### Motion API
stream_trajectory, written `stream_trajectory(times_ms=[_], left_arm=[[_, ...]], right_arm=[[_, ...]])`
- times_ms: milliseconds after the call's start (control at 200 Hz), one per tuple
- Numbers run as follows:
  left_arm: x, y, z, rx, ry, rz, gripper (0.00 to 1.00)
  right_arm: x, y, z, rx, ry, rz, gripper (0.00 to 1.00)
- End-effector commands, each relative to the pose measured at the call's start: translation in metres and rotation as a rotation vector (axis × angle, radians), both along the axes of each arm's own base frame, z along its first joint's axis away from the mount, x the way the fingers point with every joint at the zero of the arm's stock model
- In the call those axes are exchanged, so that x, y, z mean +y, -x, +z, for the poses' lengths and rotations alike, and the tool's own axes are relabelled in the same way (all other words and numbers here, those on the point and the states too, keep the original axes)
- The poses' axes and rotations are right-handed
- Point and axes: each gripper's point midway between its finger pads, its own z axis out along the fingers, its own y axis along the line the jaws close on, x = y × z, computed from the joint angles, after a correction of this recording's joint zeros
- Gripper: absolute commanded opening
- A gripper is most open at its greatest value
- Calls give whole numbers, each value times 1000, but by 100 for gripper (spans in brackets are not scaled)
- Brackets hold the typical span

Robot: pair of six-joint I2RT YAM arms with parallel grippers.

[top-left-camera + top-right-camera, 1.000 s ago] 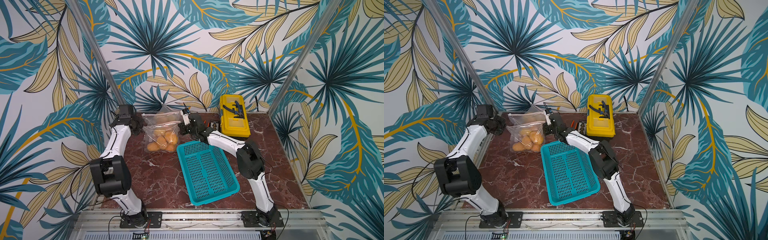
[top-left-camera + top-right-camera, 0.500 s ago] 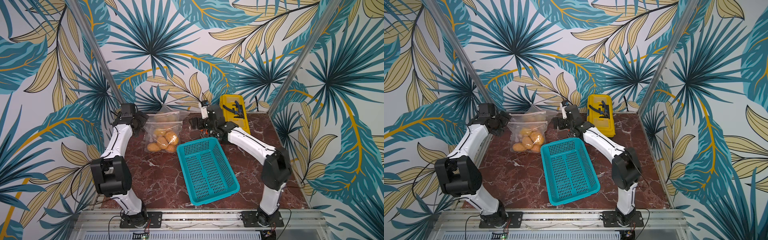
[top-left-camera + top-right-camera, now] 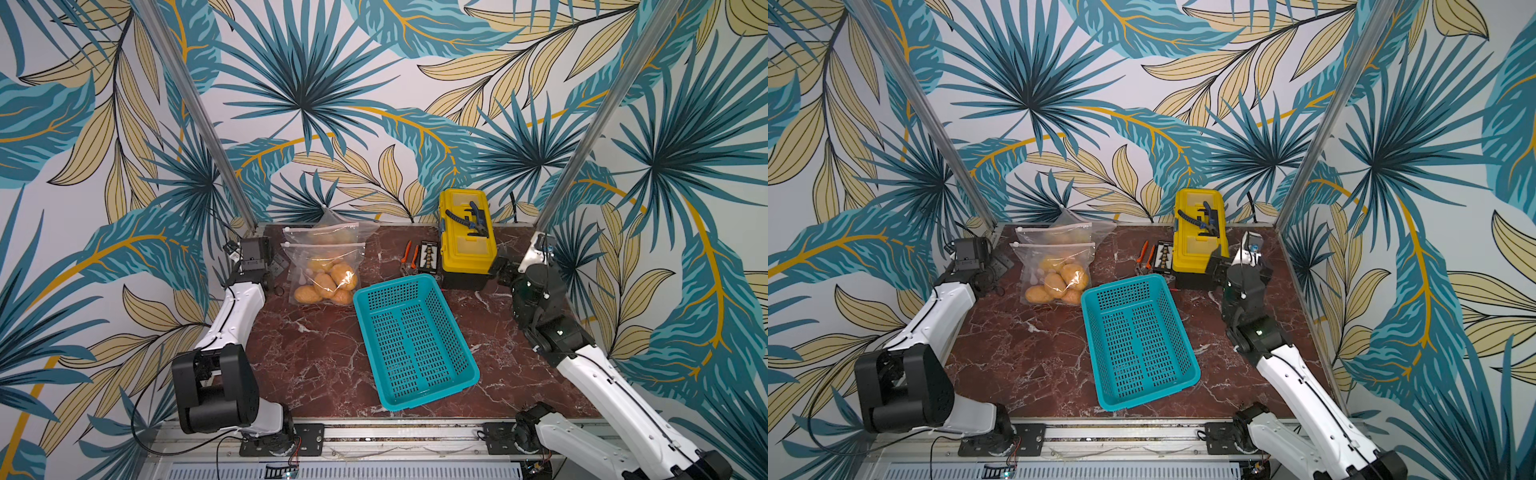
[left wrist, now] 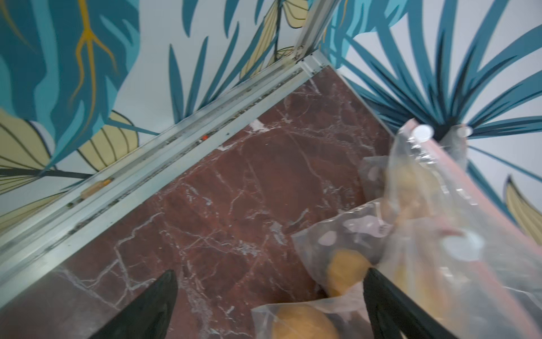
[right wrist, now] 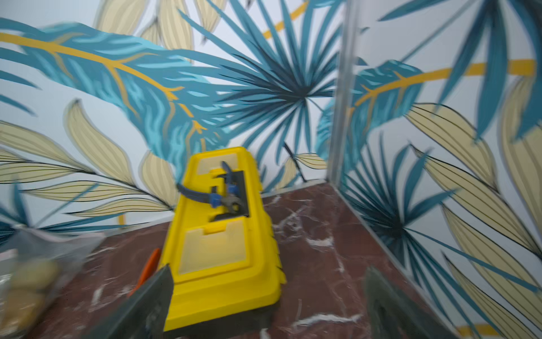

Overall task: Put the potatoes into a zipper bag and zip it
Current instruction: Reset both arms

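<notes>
Top views showed a teal basket (image 3: 415, 340) empty at 6 o'clock on the desk (image 3: 316, 353). Left pincer (image 4: 269, 278), 10 o'clock, and right pincer (image 5: 269, 271), 2 o'clock, stood apart, holding nothing. Potatoes (image 3: 326, 280) sat in the zipper bag (image 3: 324, 253) at 11 o'clock, seemingly zipped; next, verify the seal.

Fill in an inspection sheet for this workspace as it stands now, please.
Surface: red-brown marble tabletop, white veins.
Job's things: potatoes inside a clear zipper bag near the back wall; second bag behind it.
Clutter: empty teal basket; yellow toolbox with pliers on its lid; orange-handled cutters and a black bit case beside it.
Grippers: left gripper open, empty, beside the bag; right gripper open, empty, facing the toolbox.
Cables: black cable looping by the left arm's base.
Surroundings: leaf-print walls, aluminium posts.
</notes>
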Motion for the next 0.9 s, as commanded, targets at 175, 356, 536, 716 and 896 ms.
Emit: stream_trajectory(times_ms=[175, 356, 536, 716, 896], left_arm=[[43, 21, -46, -50, -104, 201, 99], [50, 36, -23, -255, -191, 248, 99], [19, 19, -15, -426, -373, 71, 99], [-72, -12, -1, -522, -670, -344, 99], [-72, 2, 30, -656, -597, -360, 99]], right_arm=[[-104, 14, -87, 91, 4, -381, 100], [-127, -1, -147, 155, -91, -365, 99], [-112, -18, -171, 214, -132, -257, 100], [-90, -32, -185, 143, -217, -114, 99], [-77, -39, -183, 127, -191, -25, 99]])
